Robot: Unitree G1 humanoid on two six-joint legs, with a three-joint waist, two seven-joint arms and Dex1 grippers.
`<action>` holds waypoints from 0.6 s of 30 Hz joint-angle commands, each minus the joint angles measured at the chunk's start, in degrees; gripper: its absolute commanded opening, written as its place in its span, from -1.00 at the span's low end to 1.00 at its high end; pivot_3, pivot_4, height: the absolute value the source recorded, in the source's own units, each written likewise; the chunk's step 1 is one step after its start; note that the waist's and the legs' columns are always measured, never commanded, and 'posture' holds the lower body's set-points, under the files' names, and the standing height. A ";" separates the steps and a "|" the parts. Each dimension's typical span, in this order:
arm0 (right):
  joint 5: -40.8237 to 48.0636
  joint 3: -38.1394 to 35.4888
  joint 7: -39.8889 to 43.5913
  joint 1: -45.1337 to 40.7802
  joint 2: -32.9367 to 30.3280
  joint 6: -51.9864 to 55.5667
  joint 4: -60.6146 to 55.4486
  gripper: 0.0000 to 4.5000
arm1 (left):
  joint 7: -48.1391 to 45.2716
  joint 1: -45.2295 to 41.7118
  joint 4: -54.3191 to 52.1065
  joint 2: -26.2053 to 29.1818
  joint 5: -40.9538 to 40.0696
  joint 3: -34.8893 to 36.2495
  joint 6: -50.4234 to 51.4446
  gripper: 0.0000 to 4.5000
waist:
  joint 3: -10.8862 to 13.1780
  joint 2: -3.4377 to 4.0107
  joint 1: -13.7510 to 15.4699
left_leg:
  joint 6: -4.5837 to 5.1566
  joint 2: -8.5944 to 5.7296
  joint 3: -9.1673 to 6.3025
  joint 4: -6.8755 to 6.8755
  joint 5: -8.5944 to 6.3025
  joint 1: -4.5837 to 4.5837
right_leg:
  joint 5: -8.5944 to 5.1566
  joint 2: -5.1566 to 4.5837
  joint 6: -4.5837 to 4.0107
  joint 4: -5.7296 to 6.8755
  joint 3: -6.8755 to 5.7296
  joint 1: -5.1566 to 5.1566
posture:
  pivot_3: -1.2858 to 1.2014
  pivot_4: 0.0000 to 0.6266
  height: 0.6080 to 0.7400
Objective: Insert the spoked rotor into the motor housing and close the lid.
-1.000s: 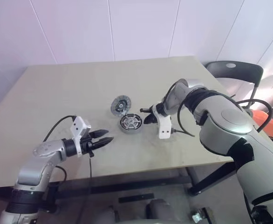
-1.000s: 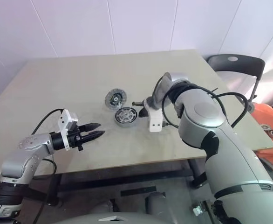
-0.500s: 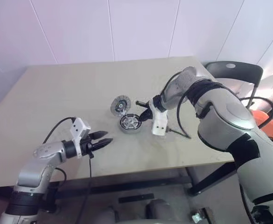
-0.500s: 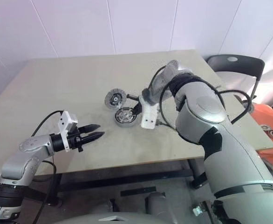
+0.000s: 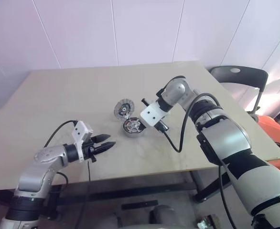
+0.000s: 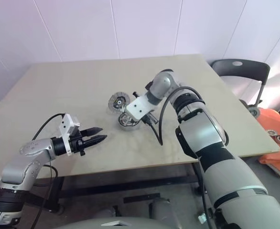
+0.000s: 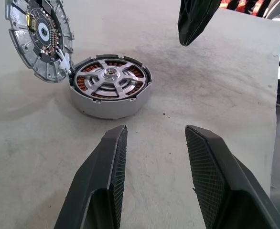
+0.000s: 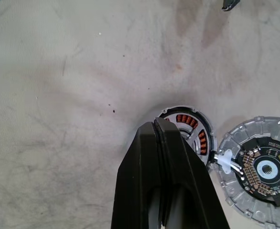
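The spoked rotor [image 7: 110, 81] already sits inside the motor housing [image 7: 109, 102], its silvery spokes lying flat over the ring of copper-brown windings, so the first half of the job looks done. What remains is the lid [image 7: 38, 36]: it stands tipped up on edge just beside the housing, its inner face with the circuit board showing, and a small white link at the rim seems to join the two (short wires with a white connector, as far as I can tell). It has not yet been folded down onto the housing.

The right gripper [image 8: 160, 128] hovers over the housing with its jaws pressed together and nothing between them. Judging by where it is, on the side away from the lid, it is not placed to push the lid over. The left gripper [image 7: 154, 143] hangs near the front of the surface [image 5: 59, 95], well apart from the parts, its jaws spread and empty, pointed toward the housing.

Housing and lid lie near the middle of the surface, far from every edge, so nothing risks sliding off. There is bare room all round them. A cable trails from the right wrist across the surface just beside the housing. A black chair [image 5: 238, 76] stands beyond the far right corner, clear of both arms.
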 commanded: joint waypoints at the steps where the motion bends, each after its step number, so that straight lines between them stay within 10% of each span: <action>1: -0.36 1.23 -1.58 -0.39 -0.34 -0.22 -2.22 -1.00 | 0.22 -0.12 -2.03 0.21 -0.62 0.92 -0.28 -0.07 | 0.00 0.00 0.00 | 0.00 0.00 0.01 0.00 0.00 -0.08 | 0.00 0.00 0.00 0.00 0.03 -0.09 | 0.03 -1.00 1.00; 9: -2.24 3.79 -9.24 -0.64 -0.37 -1.40 -2.28 -1.00 | 0.39 0.24 -2.39 0.45 -0.76 1.31 -0.13 -0.07 | 0.00 0.00 0.06 | 0.00 -0.02 0.06 -0.03 0.00 -0.12 | -0.01 0.00 -0.02 -0.03 0.07 -0.15 | 0.03 -1.00 1.00; 18: -3.57 4.98 -14.71 -1.09 -0.17 -2.98 -2.61 0.13 | 0.21 -0.13 -2.26 0.49 -0.79 1.18 -0.02 -0.06 | 0.00 0.00 0.02 | 0.00 -0.03 0.06 -0.03 0.00 -0.12 | -0.01 0.00 -0.01 -0.03 0.08 -0.15 | 0.03 -1.00 1.00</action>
